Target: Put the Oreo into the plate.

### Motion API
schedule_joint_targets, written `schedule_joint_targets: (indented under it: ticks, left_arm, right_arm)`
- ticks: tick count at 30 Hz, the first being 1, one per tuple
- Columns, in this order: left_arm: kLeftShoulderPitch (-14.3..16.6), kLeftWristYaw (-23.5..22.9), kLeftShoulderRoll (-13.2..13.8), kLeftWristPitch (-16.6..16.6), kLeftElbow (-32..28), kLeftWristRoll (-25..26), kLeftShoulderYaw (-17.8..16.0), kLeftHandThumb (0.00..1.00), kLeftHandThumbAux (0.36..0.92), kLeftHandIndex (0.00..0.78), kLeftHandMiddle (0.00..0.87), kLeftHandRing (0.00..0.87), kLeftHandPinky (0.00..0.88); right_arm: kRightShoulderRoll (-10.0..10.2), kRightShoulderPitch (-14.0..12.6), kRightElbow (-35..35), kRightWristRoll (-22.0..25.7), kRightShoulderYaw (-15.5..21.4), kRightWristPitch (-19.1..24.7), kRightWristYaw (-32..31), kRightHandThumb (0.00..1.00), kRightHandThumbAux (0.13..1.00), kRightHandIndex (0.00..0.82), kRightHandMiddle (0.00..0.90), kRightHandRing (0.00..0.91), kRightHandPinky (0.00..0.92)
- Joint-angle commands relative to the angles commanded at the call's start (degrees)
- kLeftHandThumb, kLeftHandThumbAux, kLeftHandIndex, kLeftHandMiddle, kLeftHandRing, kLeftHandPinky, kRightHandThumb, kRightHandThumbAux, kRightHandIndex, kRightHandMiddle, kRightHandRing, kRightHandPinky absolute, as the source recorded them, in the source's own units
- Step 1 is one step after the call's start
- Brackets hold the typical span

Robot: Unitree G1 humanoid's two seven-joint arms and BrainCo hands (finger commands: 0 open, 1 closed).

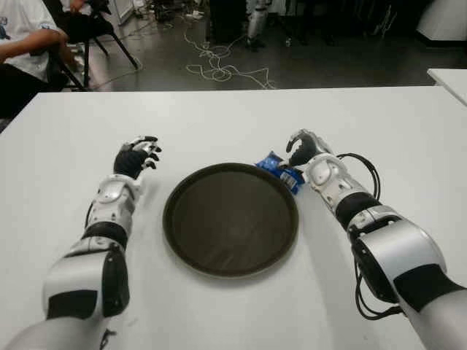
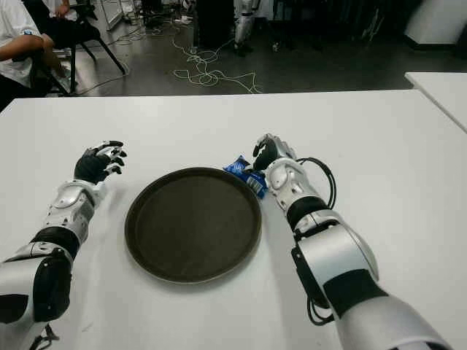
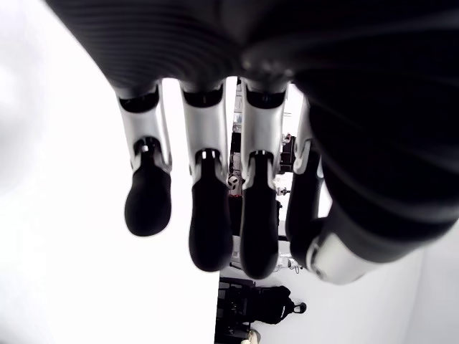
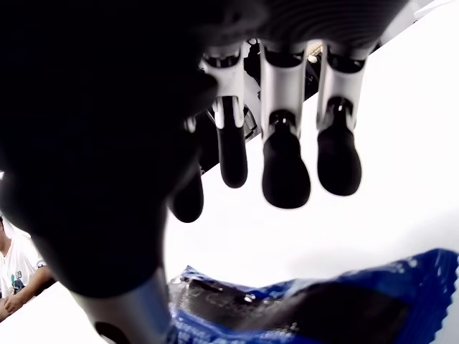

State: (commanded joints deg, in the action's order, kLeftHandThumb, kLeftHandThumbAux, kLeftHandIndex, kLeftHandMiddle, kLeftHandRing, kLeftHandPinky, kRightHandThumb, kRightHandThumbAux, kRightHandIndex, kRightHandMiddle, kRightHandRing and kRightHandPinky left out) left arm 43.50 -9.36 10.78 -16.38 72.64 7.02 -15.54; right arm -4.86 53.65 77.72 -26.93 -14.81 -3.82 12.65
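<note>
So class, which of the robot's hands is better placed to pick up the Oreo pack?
Right hand: it is beside the Oreo pack at the plate rim. Left hand is across the plate.

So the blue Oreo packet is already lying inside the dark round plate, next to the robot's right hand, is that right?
Not quite. The Oreo packet is next to the right hand, but it lies on the white table just outside the plate, by its rim on the robot's right. The left eye view shows the plate holding nothing. In the right wrist view the fingers are spread above the packet, not gripping it.
</note>
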Motion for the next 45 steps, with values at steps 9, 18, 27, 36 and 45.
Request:
schedule_joint_targets:
  ticks: [9, 18, 27, 36, 45]
  left_arm:
    - [-0.12, -0.31, -0.14, -0.54, -0.14, 0.11, 0.07, 0.695, 0.718, 0.424, 0.584, 0.623, 0.666]
    - [-0.07, -0.27, -0.24, -0.41, -0.18, 0.26, -0.02, 0.695, 0.718, 0.423, 0.577, 0.617, 0.666]
    - [0.03, 0.08, -0.41, -0.23, -0.10, 0.58, -0.38, 0.696, 0.717, 0.424, 0.574, 0.613, 0.661]
    - [0.08, -0.07, -0.48, -0.36, -0.09, 0.50, -0.38, 0.696, 0.717, 0.424, 0.578, 0.616, 0.664]
    - [0.11, 0.45, -0.52, -0.48, -0.24, -0.09, 0.15, 0.695, 0.718, 0.424, 0.584, 0.621, 0.671]
  right_arm:
    - [-0.37, -0.26, 0.05, -0.18, -0.17, -0.78, -0.14, 0.049, 0.931, 0.549, 0.715, 0.729, 0.707]
    - [-0.44, -0.60, 0.13, -0.47, -0.47, -1.19, -0.23, 0.066, 0.927, 0.551, 0.715, 0.731, 0.707]
    - [-0.22, -0.39, 0.33, -1.13, -1.26, 0.80, -1.03, 0.004, 0.914, 0.569, 0.717, 0.726, 0.690]
    - [-0.38, -0.42, 0.19, -1.30, -1.56, 0.44, -2.57, 0.000, 0.909, 0.559, 0.715, 0.723, 0.682]
    - [-0.61, -0.63, 0.19, -2.10, -2.08, -0.19, -2.47, 0.000, 0.894, 0.509, 0.691, 0.696, 0.653]
